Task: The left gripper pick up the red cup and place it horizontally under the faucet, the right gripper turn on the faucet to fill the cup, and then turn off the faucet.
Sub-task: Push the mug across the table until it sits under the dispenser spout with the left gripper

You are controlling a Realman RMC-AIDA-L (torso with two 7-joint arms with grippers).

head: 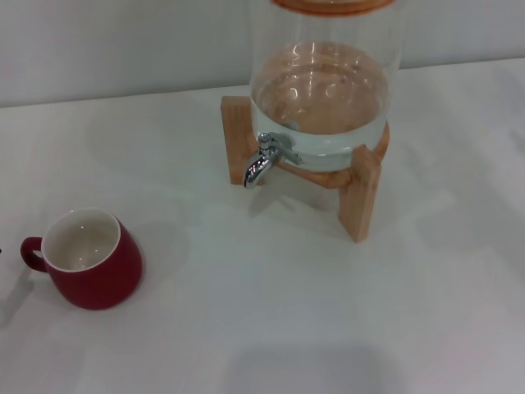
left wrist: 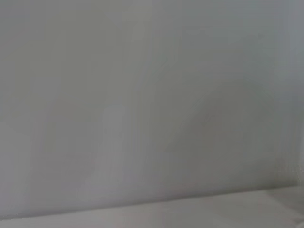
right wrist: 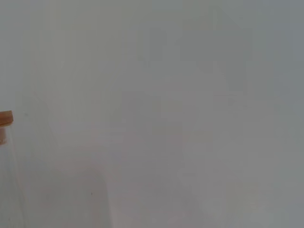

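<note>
You have open white table [head: 271, 328] between the red cup [head: 89, 261] and the faucet [head: 264, 159], bare surface under the spout, wooden stand [head: 361, 193] legs flanking it, glass jar [head: 328, 82] blocking behind.

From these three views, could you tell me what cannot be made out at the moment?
- Both grippers: outside the head view, and neither wrist view shows its own fingers.
- Glass jar: its top is cut off by the head view's upper edge.
- Red cup and faucet: absent from both wrist views, which show mostly blank pale surface.
</note>
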